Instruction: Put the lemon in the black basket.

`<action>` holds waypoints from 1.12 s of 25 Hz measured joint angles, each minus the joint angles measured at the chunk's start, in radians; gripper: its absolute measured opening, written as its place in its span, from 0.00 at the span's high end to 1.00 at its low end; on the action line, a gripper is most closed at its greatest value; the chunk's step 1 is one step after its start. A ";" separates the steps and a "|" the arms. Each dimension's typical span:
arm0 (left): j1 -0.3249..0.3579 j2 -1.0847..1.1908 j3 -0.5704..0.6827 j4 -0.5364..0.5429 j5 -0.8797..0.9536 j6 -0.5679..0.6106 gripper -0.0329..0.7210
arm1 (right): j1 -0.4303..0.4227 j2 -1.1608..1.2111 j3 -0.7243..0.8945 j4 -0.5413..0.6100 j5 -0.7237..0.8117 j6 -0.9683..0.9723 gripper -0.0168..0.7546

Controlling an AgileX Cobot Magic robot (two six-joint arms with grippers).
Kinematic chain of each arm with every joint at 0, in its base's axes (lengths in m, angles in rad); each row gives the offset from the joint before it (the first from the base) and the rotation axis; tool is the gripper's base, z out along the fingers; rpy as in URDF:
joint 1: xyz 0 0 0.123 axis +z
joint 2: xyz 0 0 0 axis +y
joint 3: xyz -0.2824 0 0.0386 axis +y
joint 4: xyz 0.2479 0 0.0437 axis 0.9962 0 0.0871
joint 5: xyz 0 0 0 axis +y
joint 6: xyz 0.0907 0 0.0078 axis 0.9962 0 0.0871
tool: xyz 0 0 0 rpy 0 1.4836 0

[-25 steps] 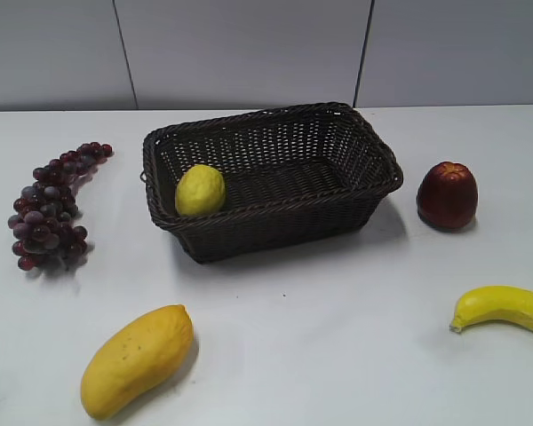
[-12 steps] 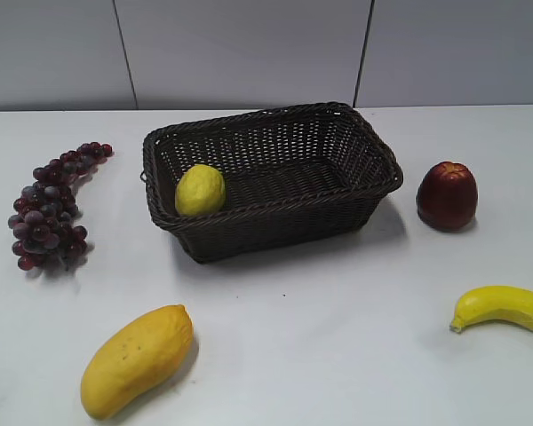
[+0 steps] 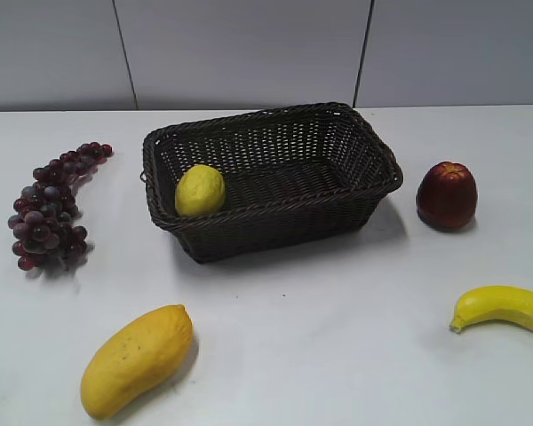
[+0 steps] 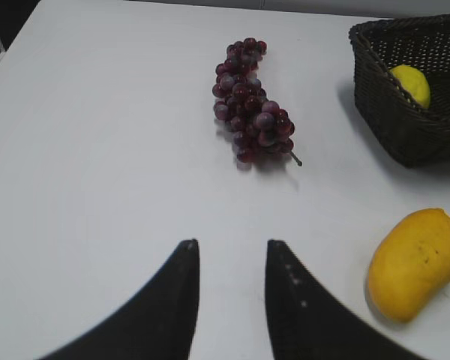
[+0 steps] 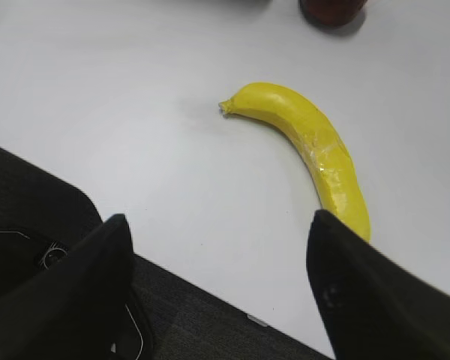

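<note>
Lemon sits in the basket; the placing step looks finished.

Near, the left gripper (image 4: 231, 259) and right gripper (image 5: 217, 232) hang empty, jaws apart; farther, the lemon (image 3: 200, 190) rests inside the black basket (image 3: 275, 229), left end. Nothing further seems needed.

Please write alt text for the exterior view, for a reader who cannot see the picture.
A yellow lemon lies inside the black basket at its left end, in the middle of a white table. Around the basket lie purple grapes at left, a red apple at right, a mango at front left and a banana at front right. No robot hand appears.
</note>
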 joint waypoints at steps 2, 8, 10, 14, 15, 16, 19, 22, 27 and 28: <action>0.000 0.000 0.000 0.000 0.000 0.000 0.64 | 0.000 -0.004 0.000 0.000 0.000 0.000 0.22; 0.000 0.000 0.000 0.000 0.000 0.000 0.64 | -0.081 -0.087 0.000 0.046 0.000 0.010 0.22; 0.000 0.000 0.000 0.000 0.000 0.000 0.64 | -0.158 -0.144 0.000 0.046 0.000 0.011 0.22; 0.000 0.000 0.000 0.000 0.000 0.000 0.64 | -0.325 -0.269 0.000 0.046 0.000 0.011 0.22; 0.000 0.000 0.000 0.000 0.000 0.000 0.64 | -0.362 -0.296 0.000 0.046 0.000 0.011 0.22; 0.000 0.000 0.000 0.000 0.000 0.000 0.64 | -0.405 -0.318 0.000 0.046 0.000 0.011 0.22; 0.000 0.000 0.000 0.000 0.000 0.000 0.64 | -0.504 -0.335 0.000 0.046 0.000 0.011 0.22; 0.000 0.000 0.000 0.000 0.000 0.000 0.64 | -0.528 -0.335 0.000 0.046 0.000 0.011 0.22; 0.000 0.000 0.000 0.000 0.000 0.000 0.64 | -0.528 -0.335 0.000 0.046 0.000 0.011 0.22; 0.000 0.000 0.000 0.000 0.000 0.000 0.64 | -0.528 -0.335 0.000 0.046 0.000 0.011 0.22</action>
